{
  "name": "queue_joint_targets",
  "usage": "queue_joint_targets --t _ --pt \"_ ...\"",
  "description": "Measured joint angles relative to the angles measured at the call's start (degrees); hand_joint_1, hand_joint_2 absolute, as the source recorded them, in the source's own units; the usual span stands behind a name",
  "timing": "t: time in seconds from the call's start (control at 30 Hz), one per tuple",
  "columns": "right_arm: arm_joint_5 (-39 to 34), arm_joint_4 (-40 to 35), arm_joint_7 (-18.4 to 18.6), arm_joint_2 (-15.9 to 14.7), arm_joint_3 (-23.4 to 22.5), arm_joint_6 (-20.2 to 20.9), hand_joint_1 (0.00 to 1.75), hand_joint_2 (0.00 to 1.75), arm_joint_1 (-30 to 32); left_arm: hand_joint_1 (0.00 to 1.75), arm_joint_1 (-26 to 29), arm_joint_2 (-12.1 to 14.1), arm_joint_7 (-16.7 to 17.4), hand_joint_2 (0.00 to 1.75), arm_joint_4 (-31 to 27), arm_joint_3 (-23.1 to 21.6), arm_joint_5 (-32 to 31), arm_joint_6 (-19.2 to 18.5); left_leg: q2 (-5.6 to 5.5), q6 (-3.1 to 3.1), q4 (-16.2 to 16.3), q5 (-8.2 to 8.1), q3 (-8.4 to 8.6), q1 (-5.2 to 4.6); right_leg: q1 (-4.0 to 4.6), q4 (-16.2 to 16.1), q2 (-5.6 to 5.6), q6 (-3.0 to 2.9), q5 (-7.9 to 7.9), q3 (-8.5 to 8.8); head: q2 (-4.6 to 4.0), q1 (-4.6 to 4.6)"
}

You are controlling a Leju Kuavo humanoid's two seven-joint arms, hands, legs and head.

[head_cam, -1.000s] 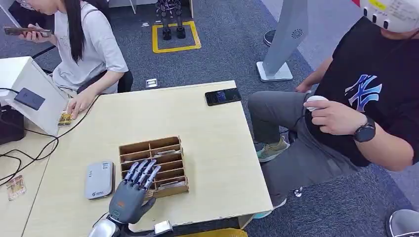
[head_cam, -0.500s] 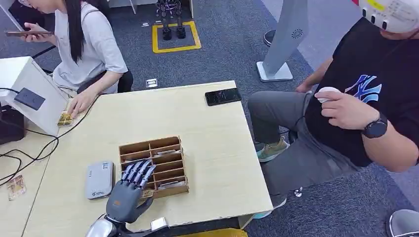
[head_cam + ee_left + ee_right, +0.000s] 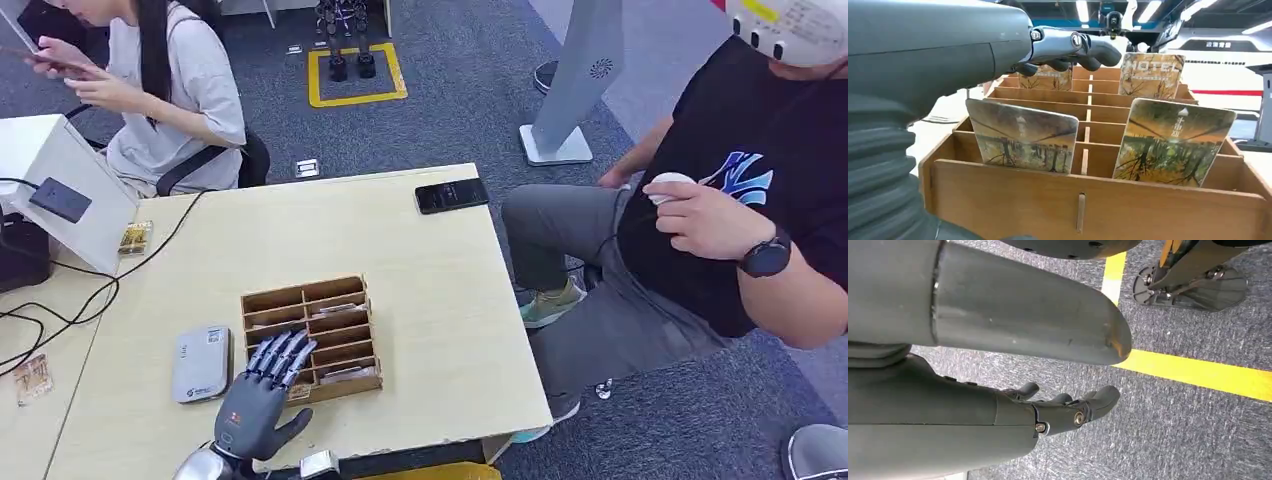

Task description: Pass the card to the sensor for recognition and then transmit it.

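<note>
While the left robot hand (image 3: 262, 385) is hovered over the near-left corner of the wooden card rack (image 3: 330, 300) on the bench (image 3: 430, 290), its fingers (image 3: 1083, 47) are spread and nothing is grasped. Cards (image 3: 1023, 136) are stood upright in the rack's slots, sensor (image 3: 200, 363) just beside it. Right robot hand (image 3: 1058, 412) is hung over carpet, fingers extended, nothing held.

High head view; wrist close-ups, only the left showing wooden card rack (image 3: 313, 337).

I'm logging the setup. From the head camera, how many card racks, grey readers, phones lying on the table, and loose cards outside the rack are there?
Card rack: 1
Grey reader: 1
Phone on the table: 1
Loose cards: 2
Total: 5
</note>
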Motion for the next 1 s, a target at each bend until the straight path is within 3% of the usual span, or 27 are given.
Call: queue_joint_targets --t 0.73,1.0 --pt "-1.0 0.0 0.1 0.0 0.6 0.1 0.00 0.00 0.0 0.00 3.2 2.8 -0.8 1.75 -6.2 0.0 -0.3 -2.4 0.00 0.00 0.0 0.00 0.00 0.00 0.00 0.0 0.00 0.00 0.00 0.00 0.00 0.00" --pt "-1.9 0.0 0.0 0.0 1.4 0.0 0.00 0.00 0.0 0.00 3.2 3.7 1.3 1.75 -6.3 0.0 -1.4 -2.7 0.00 0.00 0.0 0.00 0.00 0.01 0.01 0.0 0.00 -0.01 -0.01 0.00 0.00 0.00"
